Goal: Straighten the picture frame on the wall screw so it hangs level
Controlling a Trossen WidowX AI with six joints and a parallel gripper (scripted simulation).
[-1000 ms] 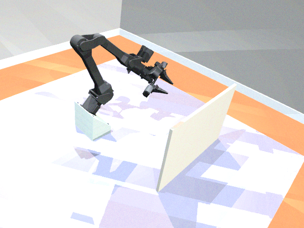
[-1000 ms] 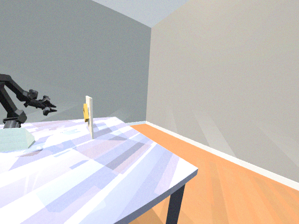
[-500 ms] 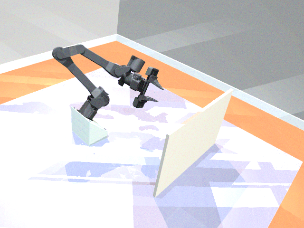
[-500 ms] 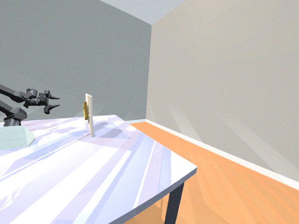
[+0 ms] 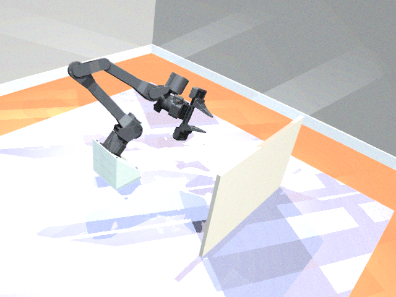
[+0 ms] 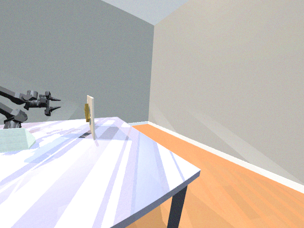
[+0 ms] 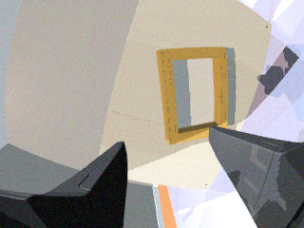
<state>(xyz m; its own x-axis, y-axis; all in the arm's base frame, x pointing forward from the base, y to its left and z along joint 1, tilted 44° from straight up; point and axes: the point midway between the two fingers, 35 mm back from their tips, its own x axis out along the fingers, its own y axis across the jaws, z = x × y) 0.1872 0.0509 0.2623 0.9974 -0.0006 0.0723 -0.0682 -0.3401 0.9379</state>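
The golden picture frame [image 6: 87, 112] [image 7: 167, 95] hangs on the near face of the upright cream board [image 5: 252, 185] [image 6: 91, 125]. In the wrist view its sides do not run parallel to the board's edge, but the view is slanted, so I cannot tell which side is higher. The screw and the notched strip are hidden. In the top view the board hides the frame. My gripper [image 5: 208, 124] [image 6: 60, 103] [image 7: 169, 141] is open and empty. Its fingers point toward the board, stand one above the other, and are well short of the frame.
The pale green wedge-shaped base block [image 5: 104, 167] [image 6: 12, 139] carries the arm, on the same table [image 5: 64, 271] [image 6: 73, 196] as the board. Room walls stand beyond the table. Patchy shadows and bright patches cover the table top.
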